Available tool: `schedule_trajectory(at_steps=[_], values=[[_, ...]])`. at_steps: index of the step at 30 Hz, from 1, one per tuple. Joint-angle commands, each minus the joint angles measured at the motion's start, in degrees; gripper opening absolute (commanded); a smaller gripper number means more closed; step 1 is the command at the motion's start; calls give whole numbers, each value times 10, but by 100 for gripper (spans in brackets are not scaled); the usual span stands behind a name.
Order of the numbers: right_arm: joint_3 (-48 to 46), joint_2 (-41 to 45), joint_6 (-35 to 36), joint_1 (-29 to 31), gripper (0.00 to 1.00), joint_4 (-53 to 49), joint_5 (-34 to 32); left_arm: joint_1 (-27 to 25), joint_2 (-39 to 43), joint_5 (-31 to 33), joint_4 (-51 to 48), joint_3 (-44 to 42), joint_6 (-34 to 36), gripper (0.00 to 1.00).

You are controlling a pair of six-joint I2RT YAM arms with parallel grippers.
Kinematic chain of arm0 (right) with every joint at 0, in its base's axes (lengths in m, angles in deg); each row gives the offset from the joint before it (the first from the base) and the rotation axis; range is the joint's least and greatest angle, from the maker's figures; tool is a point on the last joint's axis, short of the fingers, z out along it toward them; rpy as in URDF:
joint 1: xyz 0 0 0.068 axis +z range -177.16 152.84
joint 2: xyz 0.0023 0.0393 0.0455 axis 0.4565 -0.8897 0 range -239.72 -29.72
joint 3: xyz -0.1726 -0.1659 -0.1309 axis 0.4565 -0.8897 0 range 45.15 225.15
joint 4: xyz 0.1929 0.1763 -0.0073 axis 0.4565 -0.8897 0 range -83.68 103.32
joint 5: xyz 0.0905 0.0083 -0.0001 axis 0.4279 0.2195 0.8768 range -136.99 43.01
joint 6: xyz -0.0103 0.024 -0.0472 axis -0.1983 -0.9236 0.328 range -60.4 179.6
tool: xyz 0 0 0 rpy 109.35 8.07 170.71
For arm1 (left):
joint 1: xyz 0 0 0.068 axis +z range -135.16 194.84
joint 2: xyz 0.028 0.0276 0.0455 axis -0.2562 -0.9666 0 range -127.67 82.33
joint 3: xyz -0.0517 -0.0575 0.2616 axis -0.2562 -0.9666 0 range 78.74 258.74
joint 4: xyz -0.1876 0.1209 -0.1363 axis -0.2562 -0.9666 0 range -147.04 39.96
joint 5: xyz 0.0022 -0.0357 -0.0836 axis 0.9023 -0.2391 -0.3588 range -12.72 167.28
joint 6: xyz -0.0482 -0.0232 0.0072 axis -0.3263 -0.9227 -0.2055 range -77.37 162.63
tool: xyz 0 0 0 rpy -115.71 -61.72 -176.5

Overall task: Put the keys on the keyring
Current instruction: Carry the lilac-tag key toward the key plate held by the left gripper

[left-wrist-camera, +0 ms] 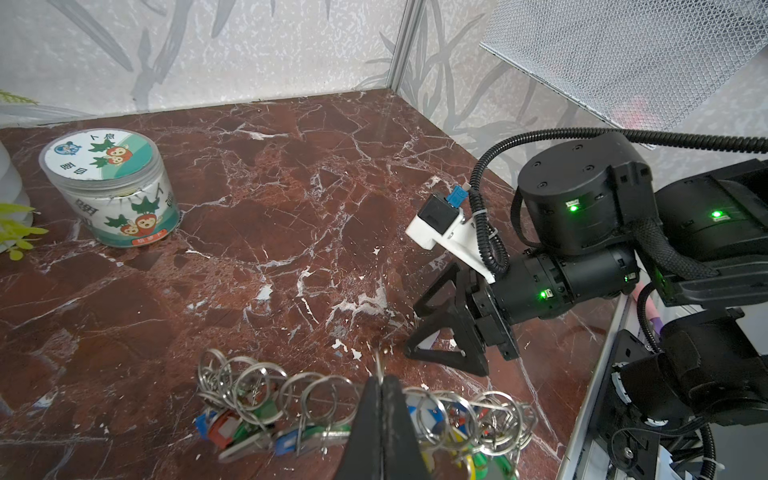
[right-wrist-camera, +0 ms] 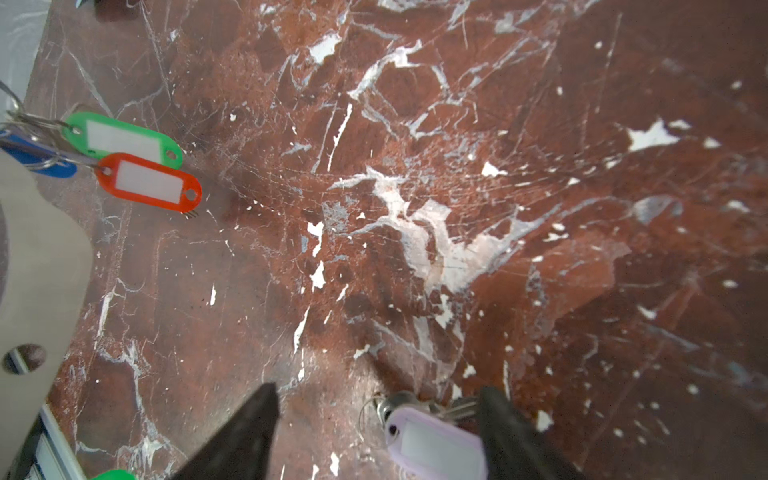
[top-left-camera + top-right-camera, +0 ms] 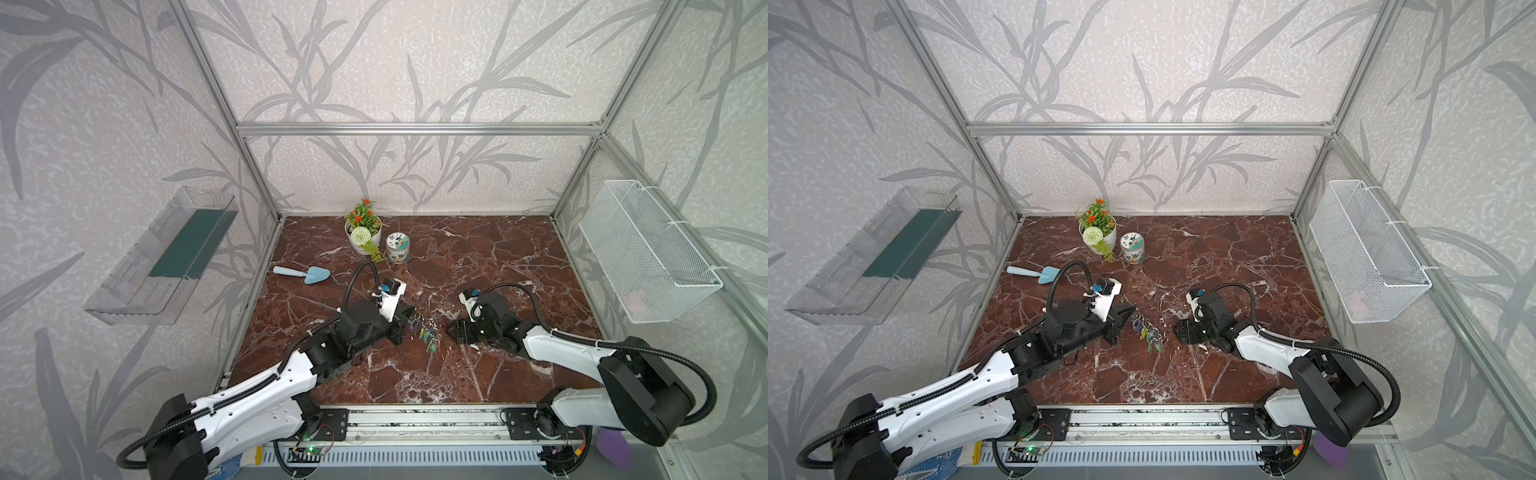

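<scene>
The jaws of the left gripper (image 1: 380,384) are clenched on the keyring (image 1: 291,399). In the left wrist view a thin edge of grey metal is seen rising from between them, with small rings and coloured tags spread to both sides. In both top views the keyring (image 3: 424,330) (image 3: 1148,332) is found near the middle of the marble-patterned bench (image 3: 478,257), between the two arms, and its tags are directed toward the front edge.

The jaws of the right gripper (image 2: 378,390) are released and stand wide apart. The keys (image 2: 432,444) are seen between them in the right wrist view: the pale lilac tag with its small ring and metal key seems to rest on the bench, close beside one black finger (image 2: 505,419). It cannot be told whether the tag is touched by it. The grey plate of the keyring (image 2: 37,257) is seen at the edge of the same view, well apart from the keys, and a green tag (image 2: 122,139) and a red tag (image 2: 149,183) hang from it.

At the back of the bench a flower pot (image 3: 363,237) and a printed tin (image 3: 397,248) are placed just beside each other, and a blue trowel (image 3: 303,273) lies nearer the left wall.
</scene>
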Motion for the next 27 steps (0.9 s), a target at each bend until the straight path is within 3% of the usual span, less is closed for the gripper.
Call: schedule_trajectory(at_steps=[1, 6, 15, 22, 27], values=[[22, -21, 3, -1, 98, -38, 17, -1, 6, 8, 50, 2, 8, 0], [21, -11, 1, -1, 97, -39, 15, -1, 9, 9, 47, 2, 8, 0], [67, 59, 40, 37, 77, -169, -97, -1, 44, 47, 23, -10, -17, 0], [118, 12, 50, 110, 73, -240, -171, 0, 91, 86, -32, -18, -44, 0], [162, -33, 66, 154, 64, -285, -224, 0, 114, 114, -56, -27, -54, 0]])
